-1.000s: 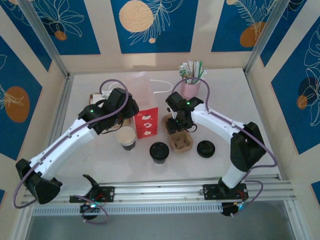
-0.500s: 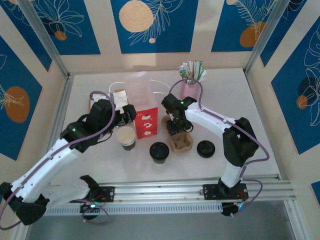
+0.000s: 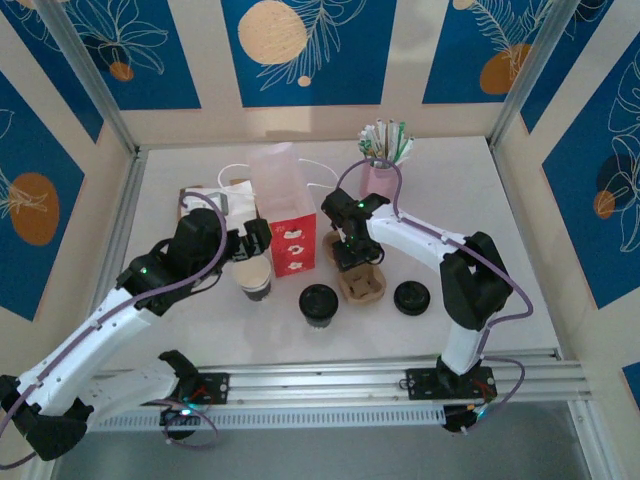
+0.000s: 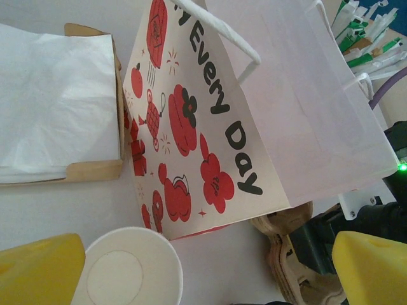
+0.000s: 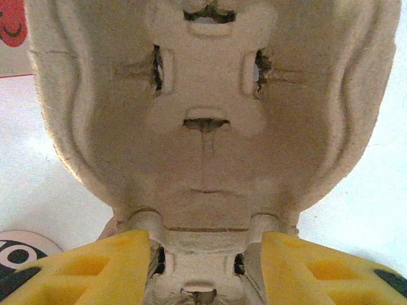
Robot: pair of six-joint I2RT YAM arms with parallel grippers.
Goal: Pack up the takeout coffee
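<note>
COFFEE AWAITS PACKING: The takeout coffee (image 3: pixel 256 281) stands upright and lidless on the counter (image 3: pixel 350 340), just in front of the red-printed paper bag (image 3: pixel 285 215). I judge it light, thin-walled and easy to crush or tip (whether it holds any drink, I cannot tell). I would take it by the sides below the rolled rim, gently, and keep it level.

My left jaws hover just beyond and above the cup, spread wide and holding nothing. In the left wrist view it sits toward one side of the gap rather than centred.

To the right, the pulp carrier (image 3: pixel 362 282) lies just beside the bag. My right jaws stand about half closed astride the carrier's near ridge, close against it. Whether they already pinch it, I cannot tell.
</note>
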